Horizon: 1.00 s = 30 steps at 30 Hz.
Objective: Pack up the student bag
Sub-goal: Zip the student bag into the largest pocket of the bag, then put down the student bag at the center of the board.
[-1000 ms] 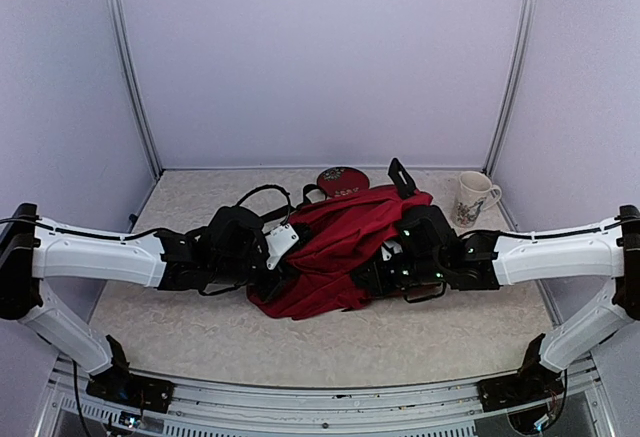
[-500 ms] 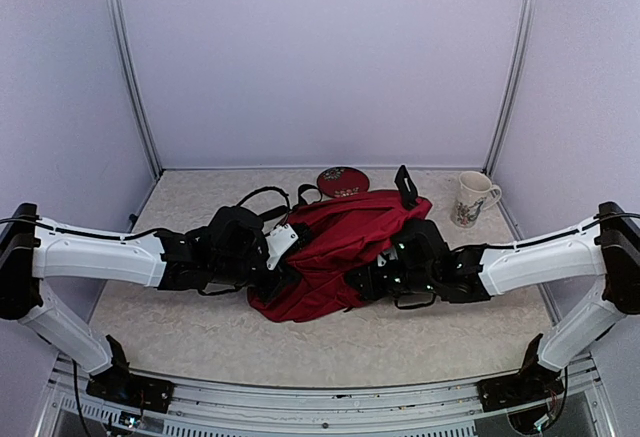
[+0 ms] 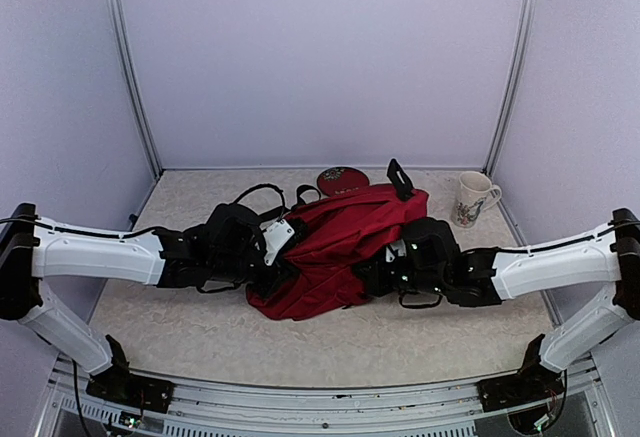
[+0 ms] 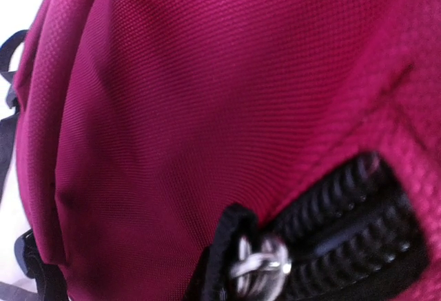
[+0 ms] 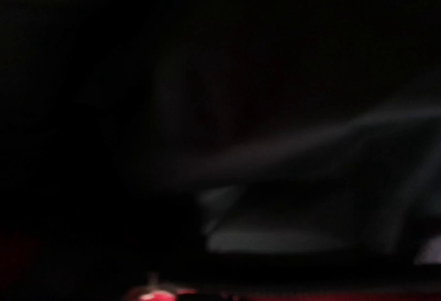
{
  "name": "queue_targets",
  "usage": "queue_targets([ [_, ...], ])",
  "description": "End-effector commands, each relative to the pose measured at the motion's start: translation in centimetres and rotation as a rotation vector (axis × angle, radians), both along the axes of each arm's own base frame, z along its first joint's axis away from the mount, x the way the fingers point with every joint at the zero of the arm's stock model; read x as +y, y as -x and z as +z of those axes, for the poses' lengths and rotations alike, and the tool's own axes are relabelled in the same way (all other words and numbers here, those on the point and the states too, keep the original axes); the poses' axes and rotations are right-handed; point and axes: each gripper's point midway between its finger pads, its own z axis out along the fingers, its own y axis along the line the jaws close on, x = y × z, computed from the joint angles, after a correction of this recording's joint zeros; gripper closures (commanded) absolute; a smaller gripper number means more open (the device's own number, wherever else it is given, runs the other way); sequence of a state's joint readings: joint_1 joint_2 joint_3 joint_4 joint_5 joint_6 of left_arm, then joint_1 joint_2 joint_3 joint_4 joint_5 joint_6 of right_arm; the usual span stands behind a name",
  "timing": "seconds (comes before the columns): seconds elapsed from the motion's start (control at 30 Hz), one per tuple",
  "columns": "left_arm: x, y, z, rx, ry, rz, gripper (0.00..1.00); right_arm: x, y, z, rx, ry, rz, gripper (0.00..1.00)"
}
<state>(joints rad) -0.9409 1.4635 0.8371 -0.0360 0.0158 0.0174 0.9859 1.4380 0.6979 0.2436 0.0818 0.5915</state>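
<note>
At frame centre, on the speckled bench (image 3: 200,327), lies the dark red fabric student bag (image 3: 335,242). Left claw (image 3: 275,269) and right claw (image 3: 375,275) are closed at its sides; grip unconfirmed. Recommended: tension the opening, advance slowly.

The top external camera looks down over the bench (image 3: 180,327) from high at its near edge. The left wrist camera sits tight against the student bag (image 4: 172,108), which the overhead view also shows; the right wrist view is nearly black.
</note>
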Motion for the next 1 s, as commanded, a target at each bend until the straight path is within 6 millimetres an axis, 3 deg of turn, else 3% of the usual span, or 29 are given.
queue_targets([
  [0.0, 1.0, -2.0, 2.5, -0.062, 0.026, 0.101, 1.00, -3.2, -0.3, 2.4, -0.017, -0.016, -0.075, 1.00],
  [0.17, 1.7, -2.2, 3.0, -0.087, 0.014, 0.120, 1.00, -6.2, -0.7, 4.0, -0.050, 0.054, -0.148, 1.00],
  [0.37, 2.7, -2.6, 4.1, -0.121, 0.013, 0.150, 1.00, -7.7, -1.4, 5.0, -0.077, 0.134, -0.138, 1.00],
  [0.47, 3.8, -3.0, 4.0, -0.114, -0.002, 0.187, 1.00, -9.6, -2.5, 5.5, -0.102, 0.208, -0.169, 1.00],
  [0.73, 5.5, -2.8, 5.6, -0.124, 0.058, 0.216, 1.00, -13.8, -4.1, 11.9, -0.237, 0.263, -0.252, 1.00],
  [0.97, 5.8, -1.6, 6.3, -0.108, 0.122, 0.180, 1.00, -13.7, -4.7, 16.6, -0.324, 0.257, -0.237, 1.00],
])
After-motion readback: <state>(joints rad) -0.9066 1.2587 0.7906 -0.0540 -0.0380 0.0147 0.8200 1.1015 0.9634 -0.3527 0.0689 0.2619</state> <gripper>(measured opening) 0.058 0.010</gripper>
